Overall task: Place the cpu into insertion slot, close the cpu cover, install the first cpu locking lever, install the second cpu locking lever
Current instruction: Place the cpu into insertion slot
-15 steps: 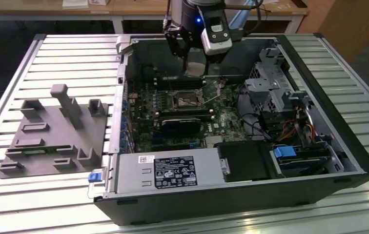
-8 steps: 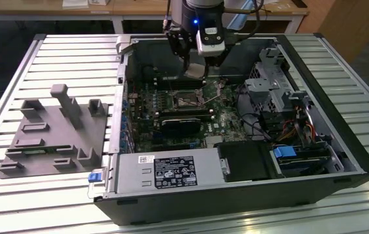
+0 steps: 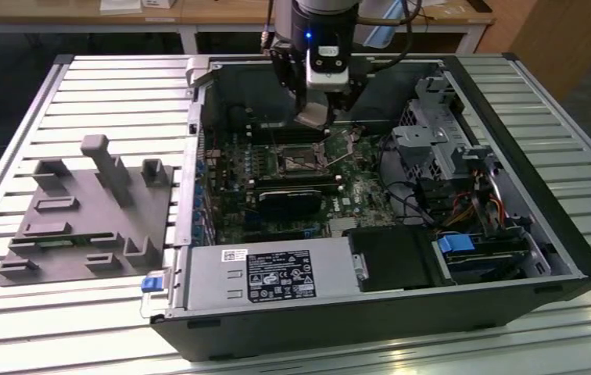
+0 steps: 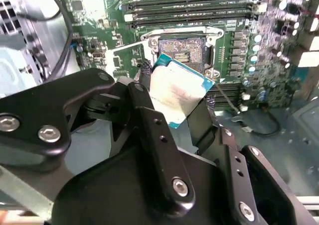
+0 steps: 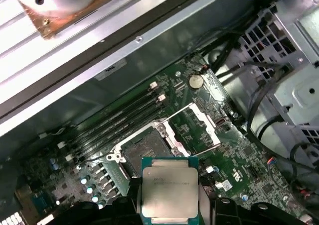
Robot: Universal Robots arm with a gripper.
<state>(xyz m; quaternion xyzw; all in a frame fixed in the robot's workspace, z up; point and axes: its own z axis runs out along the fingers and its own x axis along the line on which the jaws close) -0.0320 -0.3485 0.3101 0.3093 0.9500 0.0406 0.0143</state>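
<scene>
Holding the cpu clamped by two opposite edges, the gripper hangs inside the open computer case.
On the exterior view's left, a grey fixture tray lies on the slatted table beside the case. Inside the case, the insertion slot has its dark centre bare, with the cpu cover swung open beside it. The cpu is a rectangle, with one side slightly longer. It shows its silver top in both wrist views, its edges askew to the slot's, near but apart. Memory slots flank the slot, and a drive cage crowds the exterior view's right.
</scene>
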